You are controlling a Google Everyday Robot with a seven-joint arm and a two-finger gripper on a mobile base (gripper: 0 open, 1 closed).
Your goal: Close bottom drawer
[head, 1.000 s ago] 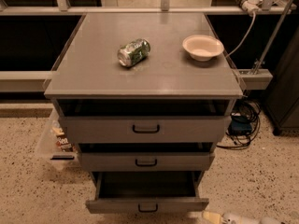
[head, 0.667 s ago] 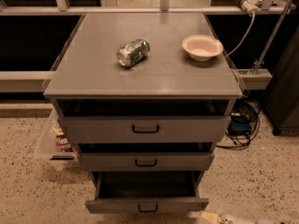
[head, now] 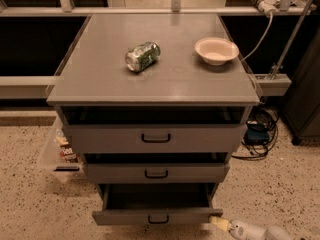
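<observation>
The bottom drawer (head: 125, 217) stands pulled out, further than the two drawers above it, and its dark inside is exposed. The gripper (head: 220, 223) is low, at the right end of this drawer's front, touching it or just beside it. Whether it is open or closed I cannot tell.

In my judgement the step in hand is to bring the gripper onto the front and push. The contact should be at the right end of the drawer's front, where the gripper is, though a push at one end may twist the drawer on its rails and jam it. The push should go straight and level toward the drawer's back, steadily, until the front is flush below the middle drawer (head: 200, 173). A soft finish also matters, since a can (head: 142, 56) lies on its side on the bench (head: 175, 86) above the drawer and could roll.

The arm behind the gripper is cut off to the right of the drawer. The drawer's rails are hidden, and its inside is too dark to say whether anything lies there.
</observation>
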